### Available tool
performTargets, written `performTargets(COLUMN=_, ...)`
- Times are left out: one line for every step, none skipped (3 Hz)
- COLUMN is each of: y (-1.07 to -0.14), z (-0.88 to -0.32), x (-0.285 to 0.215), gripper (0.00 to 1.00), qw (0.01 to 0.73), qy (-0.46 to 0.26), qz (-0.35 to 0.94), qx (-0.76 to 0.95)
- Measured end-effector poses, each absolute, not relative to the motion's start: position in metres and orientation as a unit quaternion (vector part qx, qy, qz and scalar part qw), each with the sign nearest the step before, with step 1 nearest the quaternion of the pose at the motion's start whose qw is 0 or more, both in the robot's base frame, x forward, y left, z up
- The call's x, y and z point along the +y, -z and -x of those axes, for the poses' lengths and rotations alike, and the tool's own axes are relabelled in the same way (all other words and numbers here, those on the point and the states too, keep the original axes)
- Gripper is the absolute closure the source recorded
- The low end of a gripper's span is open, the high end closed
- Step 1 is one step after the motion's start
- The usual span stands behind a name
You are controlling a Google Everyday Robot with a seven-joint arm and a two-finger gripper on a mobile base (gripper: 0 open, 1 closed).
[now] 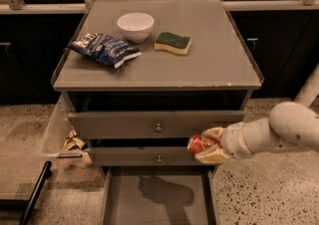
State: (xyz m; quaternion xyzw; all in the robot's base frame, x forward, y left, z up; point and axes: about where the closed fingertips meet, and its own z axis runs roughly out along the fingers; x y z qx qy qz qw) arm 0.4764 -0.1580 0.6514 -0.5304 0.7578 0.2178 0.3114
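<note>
My gripper (208, 145) is shut on a red can (200, 144), held sideways in front of the cabinet's middle drawer front (149, 157). The arm reaches in from the right. Directly below and to the left lies the bottom drawer (158, 199), pulled out, with a bare grey floor showing inside. The top drawer (155, 124) is slightly ajar. On the cabinet top (219, 64) sit a white bowl (135, 26), a blue chip bag (104, 49) and a green-and-yellow sponge (173, 43).
Crumpled brown wrappers (74, 144) lie in a clear plastic bin left of the cabinet. A black bar (35, 194) lies at lower left. Dark cabinets and a railing run along the back.
</note>
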Motion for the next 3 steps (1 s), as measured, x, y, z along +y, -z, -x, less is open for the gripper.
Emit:
performTargets(y=-0.603, z=-0.473, x=-0.157, gripper=1.00, qw=0.319, qy=-0.221, qz=0.530, qx=0.754)
performTargets(y=-0.569, z=-0.470, x=-0.158, gripper=1.00, qw=0.322, qy=-0.229, qz=0.528, qx=0.752)
performTargets(y=-0.566, z=-0.470, x=-0.157, gripper=1.00, qw=0.322, qy=-0.232, qz=0.527, qx=0.752)
